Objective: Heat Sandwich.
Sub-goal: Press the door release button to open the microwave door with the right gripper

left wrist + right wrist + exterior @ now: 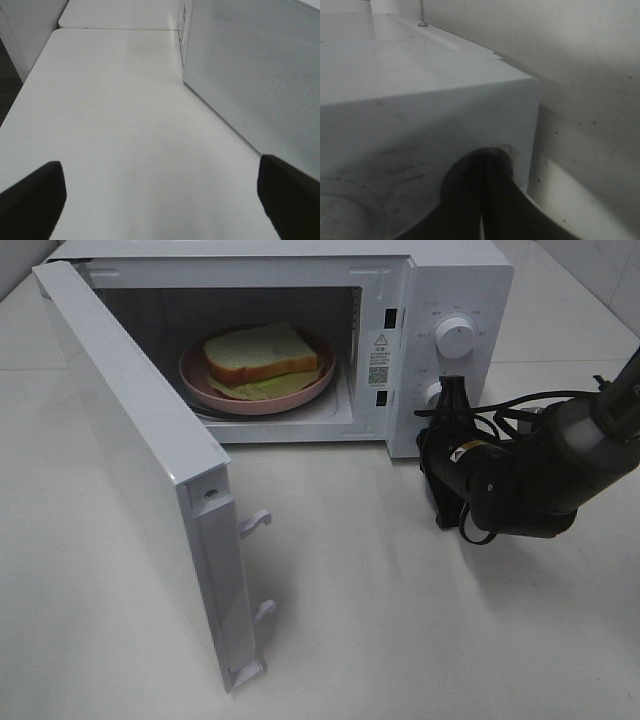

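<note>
The sandwich [260, 352], a bread slice over a pale yellow-green layer, lies on the round pink plate [197, 383] inside the white microwave [465, 280]. The microwave's door [130, 440] stands wide open to the left. My right gripper [451, 388] is at the lower knob [433, 396] on the control panel. In the right wrist view its fingers [465, 205] are pressed almost together against the panel. My left gripper [160, 195] is open and empty over bare table, beside the door's outer face [250, 65]. It is out of the exterior high view.
The upper knob [455, 337] sits above my right gripper. The door's latch hooks [255, 523] stick out from its edge near the table's front. More of the white table stretches behind the microwave.
</note>
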Available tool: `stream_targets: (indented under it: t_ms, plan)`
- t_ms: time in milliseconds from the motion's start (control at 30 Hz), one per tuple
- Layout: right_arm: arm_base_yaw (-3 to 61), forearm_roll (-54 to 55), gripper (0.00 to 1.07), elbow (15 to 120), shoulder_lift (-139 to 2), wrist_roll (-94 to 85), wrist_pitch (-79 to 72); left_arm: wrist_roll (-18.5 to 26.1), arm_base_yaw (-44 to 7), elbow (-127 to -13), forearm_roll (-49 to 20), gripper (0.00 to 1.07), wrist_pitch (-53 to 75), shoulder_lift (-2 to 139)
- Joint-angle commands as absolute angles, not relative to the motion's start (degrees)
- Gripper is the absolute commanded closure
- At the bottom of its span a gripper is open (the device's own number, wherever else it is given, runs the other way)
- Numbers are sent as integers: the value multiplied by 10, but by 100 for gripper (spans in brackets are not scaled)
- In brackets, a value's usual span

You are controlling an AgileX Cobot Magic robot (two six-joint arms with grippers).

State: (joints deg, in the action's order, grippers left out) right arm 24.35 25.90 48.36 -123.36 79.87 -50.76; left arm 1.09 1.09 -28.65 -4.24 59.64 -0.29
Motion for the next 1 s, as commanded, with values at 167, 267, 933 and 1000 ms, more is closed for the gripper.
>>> stream_targets:
  t_ms: [167,267,933,1000]
  plan:
    - [220,213,107,543,-1223,800,-597,10,13,-284,-45,9,592,-18]
    - [220,211,106,543,-1214,796,-570,10,13,-284,-45,9,592,-18]
    - [220,176,106,441,-1153,800,-417,10,13,-284,-45,9,592,-18]
    - [220,171,106,425,-1140,795,-388,10,13,-284,-45,9,592,-18]
